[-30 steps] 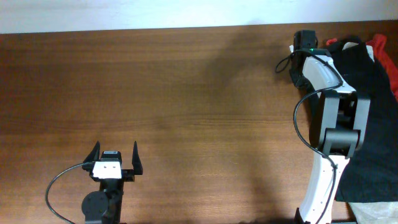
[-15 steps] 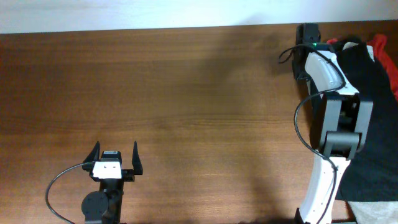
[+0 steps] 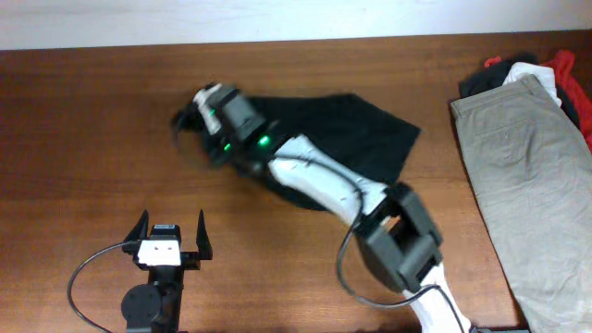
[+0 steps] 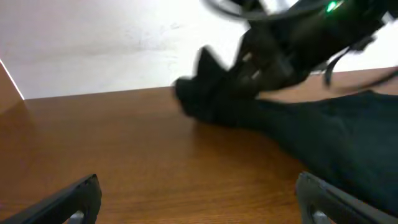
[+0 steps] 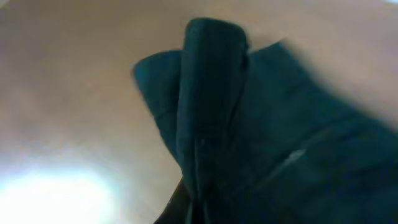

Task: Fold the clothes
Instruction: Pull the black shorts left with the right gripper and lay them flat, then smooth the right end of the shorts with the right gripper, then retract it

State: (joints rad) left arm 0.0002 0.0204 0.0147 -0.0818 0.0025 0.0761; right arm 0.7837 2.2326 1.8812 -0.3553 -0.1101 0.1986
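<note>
A black garment [image 3: 356, 139] lies spread across the middle of the table, one end bunched up at my right gripper [image 3: 211, 104], which reaches far to the left and is shut on that end. In the right wrist view the dark cloth [image 5: 211, 118] covers the middle and right of the frame and hides the fingers. In the left wrist view the black garment [image 4: 329, 130] lies ahead on the right, with the right gripper [image 4: 273, 53] lifting its bunched end. My left gripper [image 3: 172, 242] is open and empty at the front left, its fingers [image 4: 199, 199] apart over bare wood.
Khaki trousers [image 3: 523, 176] lie flat along the right edge. A pile of red, white and black clothes [image 3: 536, 69] sits at the back right corner. The right arm [image 3: 324, 185] stretches diagonally across the table's middle.
The right arm has swung from the pile at the back right to the left-centre, dragging the black garment off the khaki trousers and onto the table's middle. The left arm has not moved.
</note>
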